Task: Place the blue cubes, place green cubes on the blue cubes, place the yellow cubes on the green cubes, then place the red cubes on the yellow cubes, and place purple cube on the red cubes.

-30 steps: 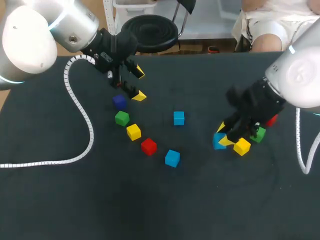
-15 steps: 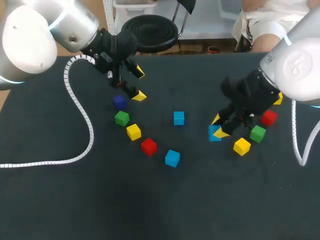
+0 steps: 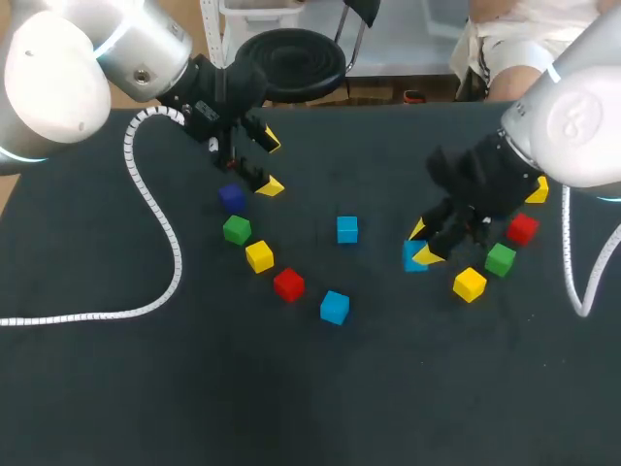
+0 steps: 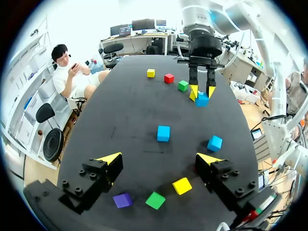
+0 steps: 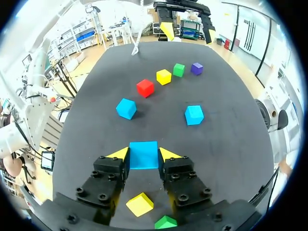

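Right of centre on the tabletop [image 3: 320,388], the right gripper [image 3: 423,243] clamps a blue cube [image 3: 413,258] squarely from two sides; advise carrying it level and setting it down flat. Left gripper [image 4: 160,158] hangs open, empty.

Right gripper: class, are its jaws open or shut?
The right gripper is shut on the blue cube: both yellow tips touch its opposite sides.

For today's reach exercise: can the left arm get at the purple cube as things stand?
Probably yes: the left claw hangs open beside the purple cube; nothing covers it; the green cube sits apart.
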`<state>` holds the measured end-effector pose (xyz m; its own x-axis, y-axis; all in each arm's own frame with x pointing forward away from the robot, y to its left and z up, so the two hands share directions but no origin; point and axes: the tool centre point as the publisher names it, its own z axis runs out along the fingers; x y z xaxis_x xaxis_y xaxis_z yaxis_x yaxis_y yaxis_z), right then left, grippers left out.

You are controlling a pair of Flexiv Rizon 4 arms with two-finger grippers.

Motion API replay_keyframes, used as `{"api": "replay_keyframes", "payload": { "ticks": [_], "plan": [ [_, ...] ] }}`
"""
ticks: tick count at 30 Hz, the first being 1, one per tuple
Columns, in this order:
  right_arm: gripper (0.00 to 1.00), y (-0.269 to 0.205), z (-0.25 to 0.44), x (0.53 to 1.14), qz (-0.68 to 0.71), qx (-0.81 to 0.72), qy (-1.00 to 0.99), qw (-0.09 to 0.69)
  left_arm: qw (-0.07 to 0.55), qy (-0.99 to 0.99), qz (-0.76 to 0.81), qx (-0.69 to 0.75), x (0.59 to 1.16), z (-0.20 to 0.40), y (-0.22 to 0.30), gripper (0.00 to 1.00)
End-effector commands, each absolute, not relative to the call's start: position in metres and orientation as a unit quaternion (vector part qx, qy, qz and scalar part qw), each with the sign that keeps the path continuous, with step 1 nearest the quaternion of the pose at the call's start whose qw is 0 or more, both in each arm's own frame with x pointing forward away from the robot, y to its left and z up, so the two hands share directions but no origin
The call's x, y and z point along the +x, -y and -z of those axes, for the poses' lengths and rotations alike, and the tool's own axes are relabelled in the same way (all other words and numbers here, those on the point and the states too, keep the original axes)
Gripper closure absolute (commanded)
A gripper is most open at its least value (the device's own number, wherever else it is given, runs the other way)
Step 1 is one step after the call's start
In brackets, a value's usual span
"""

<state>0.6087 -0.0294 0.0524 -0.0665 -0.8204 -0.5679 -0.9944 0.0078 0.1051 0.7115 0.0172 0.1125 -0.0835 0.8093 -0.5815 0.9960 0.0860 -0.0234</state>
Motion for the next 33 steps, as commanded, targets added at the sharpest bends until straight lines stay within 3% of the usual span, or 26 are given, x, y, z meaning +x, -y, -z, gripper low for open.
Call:
{"api": "replay_keyframes", "payload": {
  "ticks": [1,14,33],
  "plan": [
    [1.0,0.022,-0.051,0.616,-0.232,-0.663,-0.69,0.174,0.215,-0.704,0.214,0.641,0.713,-0.113,-0.017,0.0],
    [1.0,0.017,-0.034,0.649,-0.255,-0.664,-0.67,0.212,0.215,-0.704,0.214,0.641,0.713,-0.113,-0.017,0.0],
    [1.0,-0.001,-0.017,0.675,-0.249,-0.664,-0.681,0.183,0.215,-0.704,0.214,0.641,0.713,-0.113,-0.017,0.0]
  ]
}}
